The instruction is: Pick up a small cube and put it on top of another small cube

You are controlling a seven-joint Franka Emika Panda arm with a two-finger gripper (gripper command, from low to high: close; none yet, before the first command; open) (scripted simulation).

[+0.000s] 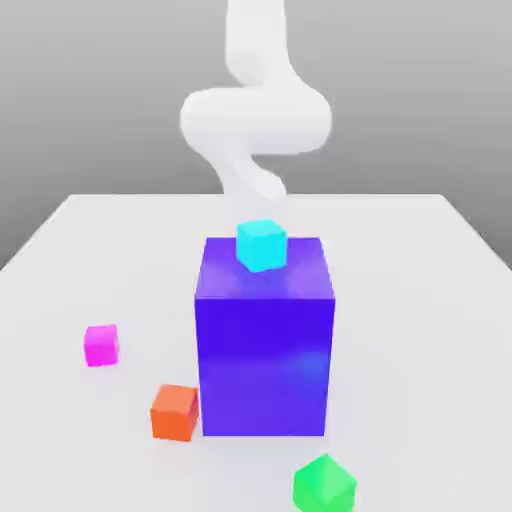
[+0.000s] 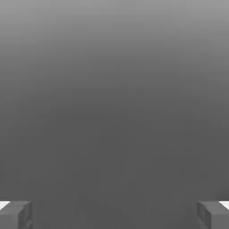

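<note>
The small magenta-pink cube (image 1: 101,344) lies on the white table (image 1: 420,300) at the exterior view's left. The small green cube (image 1: 324,485) sits turned at an angle near the front edge, right of centre. The two are far apart, with the big block between them. My white arm (image 1: 255,120) rises behind that block, away from both cubes. In the hand view my gripper (image 2: 114,215) is open, its grey fingertips (image 2: 15,214) spread wide with nothing between them and only plain grey beyond.
A tall blue-purple block (image 1: 264,350) stands mid-table with a cyan cube (image 1: 261,245) on its top. An orange-red cube (image 1: 175,412) rests against the block's lower left corner. Bare table surface lies on both sides of the block.
</note>
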